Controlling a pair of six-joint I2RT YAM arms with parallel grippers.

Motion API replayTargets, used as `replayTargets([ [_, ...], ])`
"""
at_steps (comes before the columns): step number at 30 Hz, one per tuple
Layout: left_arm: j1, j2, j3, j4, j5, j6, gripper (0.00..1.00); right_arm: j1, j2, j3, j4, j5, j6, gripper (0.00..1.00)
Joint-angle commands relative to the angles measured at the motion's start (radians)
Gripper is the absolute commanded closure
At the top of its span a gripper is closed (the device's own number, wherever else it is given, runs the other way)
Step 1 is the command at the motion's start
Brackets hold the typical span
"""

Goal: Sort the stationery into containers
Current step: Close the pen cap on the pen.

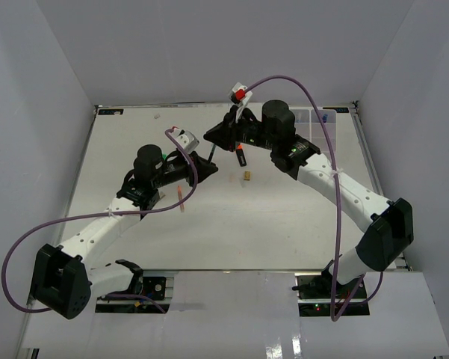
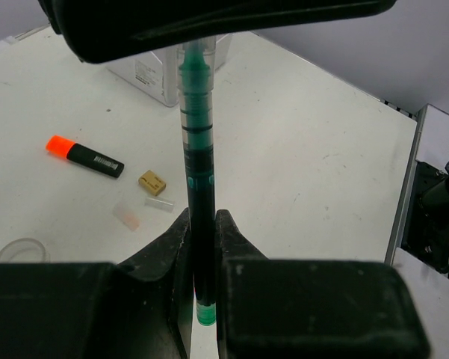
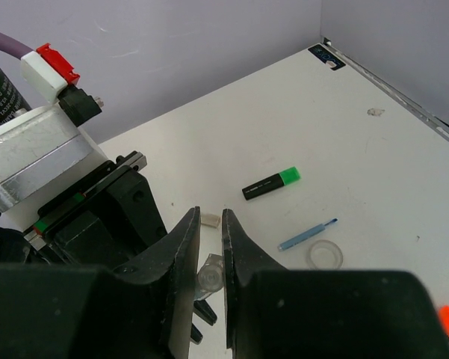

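The left gripper [image 2: 202, 224] is clenched on a green pen [image 2: 196, 149], which stands upright between its fingers, above the table [image 2: 321, 157]. The right gripper [image 3: 210, 218] has its fingers almost together; if they pinch something, I cannot tell. Farther lies an orange-capped marker [image 2: 84, 157], then a white container [image 2: 155, 78].

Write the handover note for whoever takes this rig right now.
Left hand: shut on the green pen.
Right hand: nearly closed; grip unclear.
Loose on the table: orange-capped marker, tan block, green-capped marker, blue pen, tape ring.
Organiser box: contents not visible.
Done: cannot confirm anything sorted.
To do: box the pen, then the loose items.
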Motion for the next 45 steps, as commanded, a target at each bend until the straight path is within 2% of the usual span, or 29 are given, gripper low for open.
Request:
replayTargets([
  [1,-0.025,-0.128,0.233,0.641,0.008,0.019,1.00,0.047,0.146,-0.163,-0.528,-0.095,-0.040,0.92],
  [15,-0.025,-0.233,0.020,0.478,0.031,0.007,1.00,0.049,-0.026,-0.131,-0.318,-0.096,0.030,0.92],
  [20,-0.026,-0.251,-0.097,0.492,0.046,-0.018,1.00,0.047,-0.058,-0.126,-0.256,-0.070,0.037,0.92],
  [25,-0.034,-0.201,-0.101,0.454,0.092,-0.053,1.00,0.047,-0.080,-0.125,-0.209,-0.061,0.040,0.92],
  [45,-0.057,-0.115,-0.109,0.400,0.055,-0.042,1.00,0.038,-0.120,-0.062,-0.170,0.006,0.001,0.92],
])
